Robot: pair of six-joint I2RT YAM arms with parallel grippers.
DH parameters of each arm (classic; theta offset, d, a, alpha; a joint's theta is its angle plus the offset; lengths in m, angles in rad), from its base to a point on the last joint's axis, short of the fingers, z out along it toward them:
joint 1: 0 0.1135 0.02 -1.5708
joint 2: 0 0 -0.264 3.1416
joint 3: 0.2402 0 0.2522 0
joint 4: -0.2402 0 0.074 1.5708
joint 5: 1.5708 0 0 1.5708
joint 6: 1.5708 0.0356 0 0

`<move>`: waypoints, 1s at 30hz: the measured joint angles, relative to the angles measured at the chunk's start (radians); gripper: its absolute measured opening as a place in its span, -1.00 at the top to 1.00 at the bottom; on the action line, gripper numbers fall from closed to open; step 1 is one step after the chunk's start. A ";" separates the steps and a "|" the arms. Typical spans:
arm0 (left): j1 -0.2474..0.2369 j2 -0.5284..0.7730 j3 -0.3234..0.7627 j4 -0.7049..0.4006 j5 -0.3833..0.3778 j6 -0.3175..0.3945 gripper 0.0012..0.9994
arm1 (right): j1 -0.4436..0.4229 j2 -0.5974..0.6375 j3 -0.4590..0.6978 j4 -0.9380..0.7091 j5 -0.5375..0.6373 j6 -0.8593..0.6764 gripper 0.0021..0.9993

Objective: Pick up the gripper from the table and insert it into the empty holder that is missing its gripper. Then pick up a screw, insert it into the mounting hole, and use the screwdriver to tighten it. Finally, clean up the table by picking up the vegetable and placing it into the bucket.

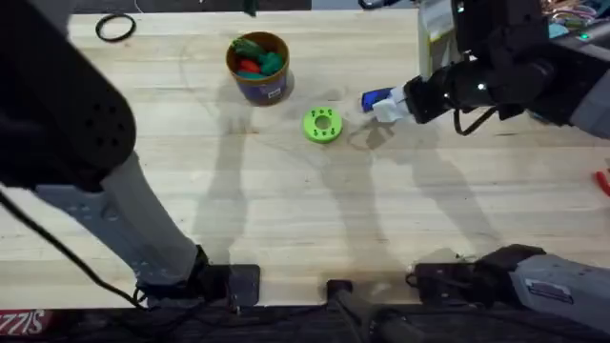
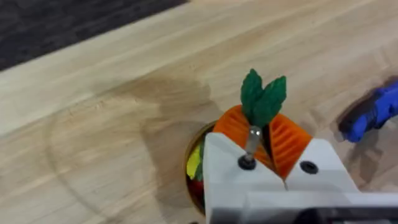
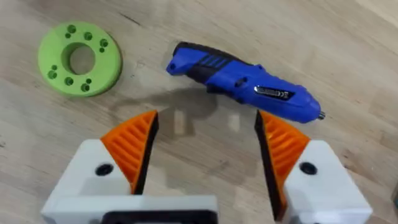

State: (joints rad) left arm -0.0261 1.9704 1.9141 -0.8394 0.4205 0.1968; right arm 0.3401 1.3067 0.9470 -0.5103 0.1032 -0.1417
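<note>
Lying on the pale wooden table (image 1: 286, 210), the bright-blue pen-shaped screwdriver (image 3: 245, 82) sits just beyond the right gripper (image 3: 208, 152), whose orange ribbed pads are spread wide and hold nothing. Near it rests a bright green holed disc (image 1: 322, 125). Farther off stands the small round bucket (image 1: 258, 67) with a tan-yellow rim, holding green and red toys. Above its mouth, the left gripper (image 2: 273, 140) pinches the green-leafed toy vegetable (image 2: 262, 98) between pressed-together pads.

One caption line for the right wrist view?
Open right tool above the blue screwdriver, green disc nearby.
</note>
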 joint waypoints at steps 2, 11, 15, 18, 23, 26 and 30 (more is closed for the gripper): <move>-0.003 0.027 0.000 -0.017 -0.006 -0.003 0.97 | 0.000 0.000 0.000 0.000 0.000 0.000 -0.87; -0.002 0.117 0.000 -0.155 -0.045 -0.011 0.97 | 0.000 0.000 0.000 0.000 0.000 0.000 -0.87; -0.002 0.121 0.000 -0.180 -0.067 -0.011 0.97 | 0.000 0.000 0.000 0.000 0.000 0.000 -0.87; -0.002 0.121 0.000 -0.204 -0.080 -0.011 0.97 | 0.000 0.000 0.000 0.000 0.000 0.000 -0.87; -0.002 0.121 0.006 -0.232 -0.081 -0.009 0.22 | 0.000 0.000 0.000 0.000 0.000 0.000 -0.87; -0.004 0.118 0.011 -0.237 -0.078 -0.010 -0.36 | 0.000 0.000 0.000 0.000 0.000 0.000 -0.87; -0.004 0.118 0.011 -0.231 -0.081 -0.014 -0.55 | 0.000 0.000 0.000 0.000 0.000 0.000 -0.87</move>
State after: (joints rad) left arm -0.0303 2.0879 1.9251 -1.0699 0.3399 0.1833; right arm 0.3401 1.3067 0.9470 -0.5098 0.1032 -0.1417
